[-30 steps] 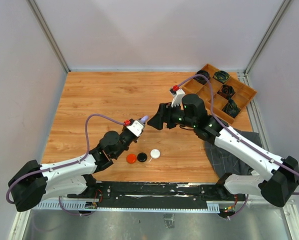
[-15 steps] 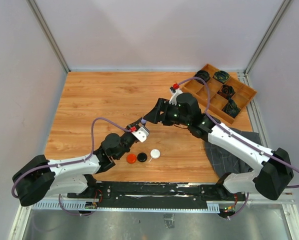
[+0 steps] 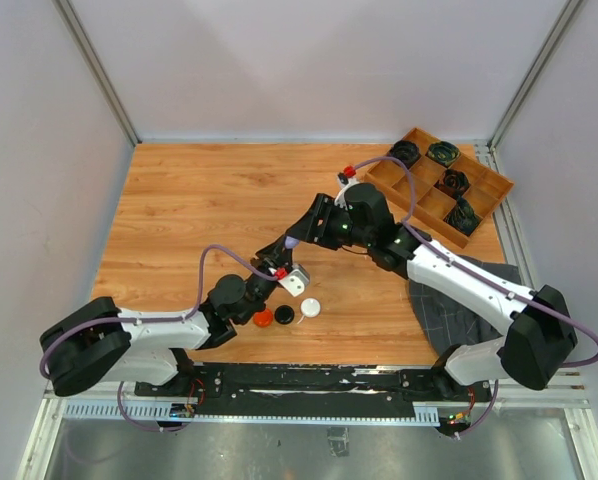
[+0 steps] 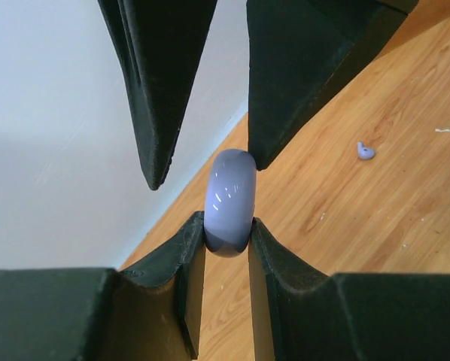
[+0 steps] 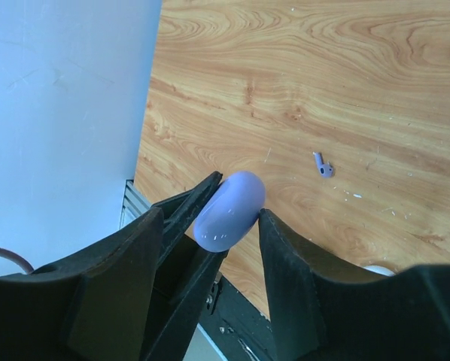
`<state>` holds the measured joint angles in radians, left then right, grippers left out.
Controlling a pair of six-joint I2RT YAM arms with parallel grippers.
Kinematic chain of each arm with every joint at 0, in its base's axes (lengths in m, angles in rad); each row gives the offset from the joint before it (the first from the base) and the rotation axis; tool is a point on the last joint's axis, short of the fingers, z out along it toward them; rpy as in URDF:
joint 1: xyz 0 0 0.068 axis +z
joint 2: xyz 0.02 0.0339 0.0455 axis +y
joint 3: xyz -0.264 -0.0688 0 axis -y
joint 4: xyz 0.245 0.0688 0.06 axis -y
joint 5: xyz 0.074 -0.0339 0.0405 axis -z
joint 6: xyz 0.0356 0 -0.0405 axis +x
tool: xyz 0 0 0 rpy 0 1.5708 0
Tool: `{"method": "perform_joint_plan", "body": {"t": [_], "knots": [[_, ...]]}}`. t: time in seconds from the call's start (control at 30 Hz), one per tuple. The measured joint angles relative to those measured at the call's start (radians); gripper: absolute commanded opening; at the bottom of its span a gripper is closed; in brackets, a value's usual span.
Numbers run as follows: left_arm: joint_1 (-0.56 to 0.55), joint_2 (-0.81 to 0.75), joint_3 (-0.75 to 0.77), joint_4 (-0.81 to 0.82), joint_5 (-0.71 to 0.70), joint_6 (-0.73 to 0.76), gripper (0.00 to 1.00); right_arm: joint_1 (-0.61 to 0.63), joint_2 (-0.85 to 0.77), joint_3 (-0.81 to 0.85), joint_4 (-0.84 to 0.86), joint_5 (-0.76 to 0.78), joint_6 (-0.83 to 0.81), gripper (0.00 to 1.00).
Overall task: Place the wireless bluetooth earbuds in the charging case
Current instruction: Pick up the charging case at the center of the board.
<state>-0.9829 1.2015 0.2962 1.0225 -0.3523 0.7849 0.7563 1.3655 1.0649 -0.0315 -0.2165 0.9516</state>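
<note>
Your pale purple stemmed plastic earbud (image 4: pixel 366 151) lies loose on the wooden table (image 3: pixel 199 200), apart from both grippers and not yet in anything. Expect it to be very light, hard and slick, and small enough to skid or flip if a pad nudges it. You would do best to pinch it across the rounded head with the stem left free to lead into its socket. Its home, the pale purple rounded glossy plastic charging case (image 4: pixel 229 203), is held off the table between the two arms and looks shut, with no lid gap showing. It should be light and stiff too, but its curved shell can squirt out of a pinch, so take it across the flatter faces, not the rounded ends. The left gripper (image 4: pixel 226 224) is clamped narrowly on the case's lower part. The right gripper (image 4: pixel 206 174) stands partly open around the upper part: one finger touches the shell, the other is clear, so it has no grip yet. Nearer the arm bases sit a red-orange round disc (image 3: pixel 263 317), a black round disc (image 3: pixel 284 314) and a white round disc (image 3: pixel 310 308).
</note>
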Motion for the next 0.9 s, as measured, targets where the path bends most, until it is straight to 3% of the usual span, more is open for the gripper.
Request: {"method": "perform_joint_plan", "body": {"t": [0.33, 0.53, 0.7, 0.9], "knots": [[-0.059, 0.129, -0.016, 0.18, -0.111, 0.133, 0.0, 0.0, 0.042, -0.014, 0.021, 0.004, 0.071, 0.49], [-0.078, 0.155, -0.016, 0.234, -0.126, 0.153, 0.02, 0.0, 0.051, -0.03, 0.039, -0.009, 0.099, 0.38], [-0.081, 0.158, -0.016, 0.251, -0.154, 0.158, 0.16, 0.0, 0.054, -0.03, 0.057, -0.012, 0.121, 0.25], [-0.087, 0.147, -0.016, 0.234, -0.167, 0.143, 0.46, 0.0, 0.054, -0.03, 0.057, -0.012, 0.117, 0.14]]}}
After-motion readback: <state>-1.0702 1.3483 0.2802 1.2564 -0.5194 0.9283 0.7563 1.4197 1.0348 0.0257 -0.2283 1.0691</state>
